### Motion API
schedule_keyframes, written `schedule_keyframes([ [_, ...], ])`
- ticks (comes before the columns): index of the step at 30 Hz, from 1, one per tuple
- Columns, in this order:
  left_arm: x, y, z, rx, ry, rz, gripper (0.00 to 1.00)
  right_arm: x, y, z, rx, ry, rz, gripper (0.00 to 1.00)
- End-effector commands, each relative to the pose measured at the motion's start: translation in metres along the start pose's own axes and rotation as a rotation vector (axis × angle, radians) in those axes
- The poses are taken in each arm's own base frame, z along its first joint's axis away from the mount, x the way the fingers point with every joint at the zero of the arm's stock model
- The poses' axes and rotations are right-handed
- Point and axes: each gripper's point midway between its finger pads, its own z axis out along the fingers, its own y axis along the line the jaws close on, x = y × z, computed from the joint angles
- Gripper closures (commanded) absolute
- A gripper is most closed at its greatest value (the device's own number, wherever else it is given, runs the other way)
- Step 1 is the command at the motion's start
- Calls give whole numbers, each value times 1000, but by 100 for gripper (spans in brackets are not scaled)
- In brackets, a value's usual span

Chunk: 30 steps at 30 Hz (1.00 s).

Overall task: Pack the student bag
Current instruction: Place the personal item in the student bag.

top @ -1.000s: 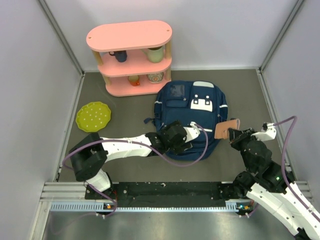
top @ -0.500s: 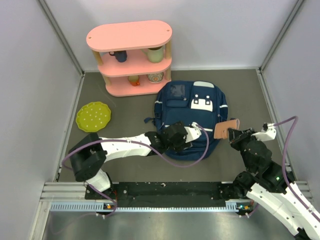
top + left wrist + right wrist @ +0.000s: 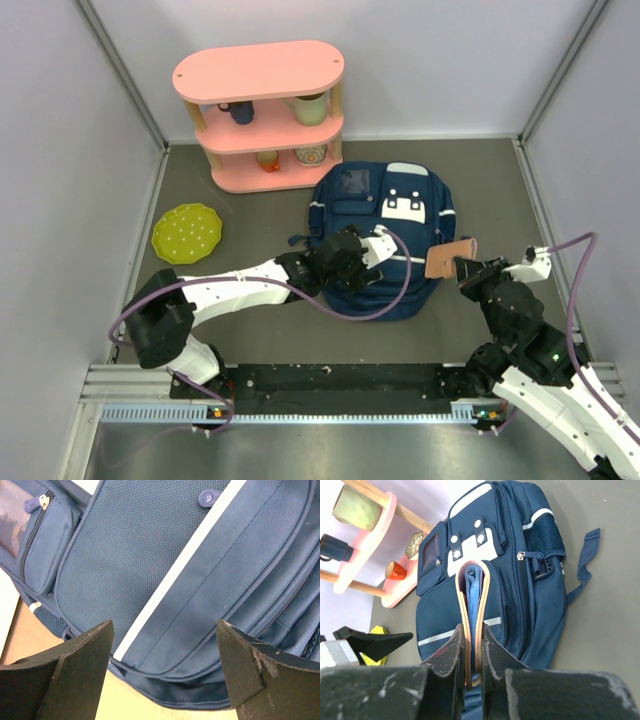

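Note:
The navy student bag (image 3: 385,215) lies flat on the grey floor, front pockets up. My left gripper (image 3: 352,262) hovers over its lower left part, open and empty. In the left wrist view the left gripper (image 3: 164,630) has its jaws spread wide above the bag's (image 3: 165,570) white-striped panel and edge. My right gripper (image 3: 463,268) is at the bag's right side, shut on a tan-covered notebook (image 3: 449,257) with blue pages. In the right wrist view the right gripper (image 3: 472,636) clamps the notebook (image 3: 475,595) edge-on, in front of the bag (image 3: 520,570).
A pink shelf (image 3: 262,110) with several cups stands behind the bag; it also shows in the right wrist view (image 3: 375,555). A green dotted plate (image 3: 187,233) lies at the left. Grey walls close in both sides. A bag strap (image 3: 582,565) trails on the floor.
My left gripper has moved up and to the left over the bag's lower part. My right gripper with the notebook has shifted slightly left toward the bag.

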Motion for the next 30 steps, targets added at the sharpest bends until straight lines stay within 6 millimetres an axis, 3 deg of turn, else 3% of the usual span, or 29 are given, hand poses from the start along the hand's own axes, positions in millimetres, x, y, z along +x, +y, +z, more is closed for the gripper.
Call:
schedule_keyframes([
  [1,-20,-2,10,32,-32,27,13,-4,5,-2,-24,-7,31,100],
  [12,-10,-5,22,36,18,48,13,-1,5,-2,-25,0,43,99],
  [19,-30,-7,6,81,-39,30,14,0,3,-1,-16,-1,45,99],
  [30,-18,-5,10,46,-16,24,15,2,3,0,-16,3,49,98],
])
